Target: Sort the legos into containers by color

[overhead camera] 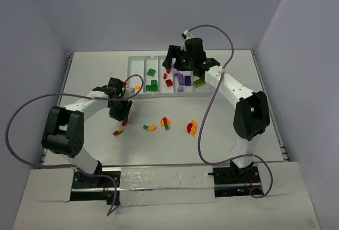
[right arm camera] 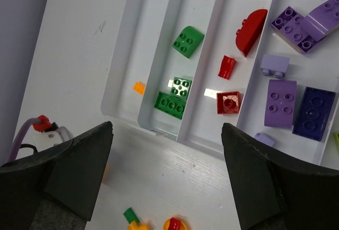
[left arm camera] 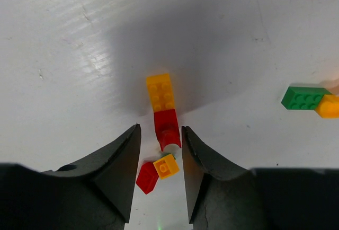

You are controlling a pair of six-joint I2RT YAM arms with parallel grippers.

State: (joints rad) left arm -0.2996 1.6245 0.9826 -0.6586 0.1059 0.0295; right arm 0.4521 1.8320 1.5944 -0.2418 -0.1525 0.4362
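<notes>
Progress: over half sorted, by my read. Nearest the bases, five small clumps of legos lie loose on the table, a mix of red, orange and dark green.

The left gripper is down at the leftmost clump. Its jaws are roughly half open and straddle a red brick. There is a visible gap on one side, so it has no grip yet and holds nothing. An orange brick butts against the red one's far end. A small red-and-orange pair sits deeper between the fingers. A green brick with orange attached lies off to the side.

Farther back is the tray:
- First compartment: one orange piece.
- Second: three green bricks.
- Third: red bricks.
- Fourth: purple bricks.
- Last: lime piece.

No colour mixing that I can see.

The right gripper hovers over the tray's far part, jaws wide apart and empty.

Left to do: clear the five clumps. Several look stacked across colours, so they likely need splitting first.
</notes>
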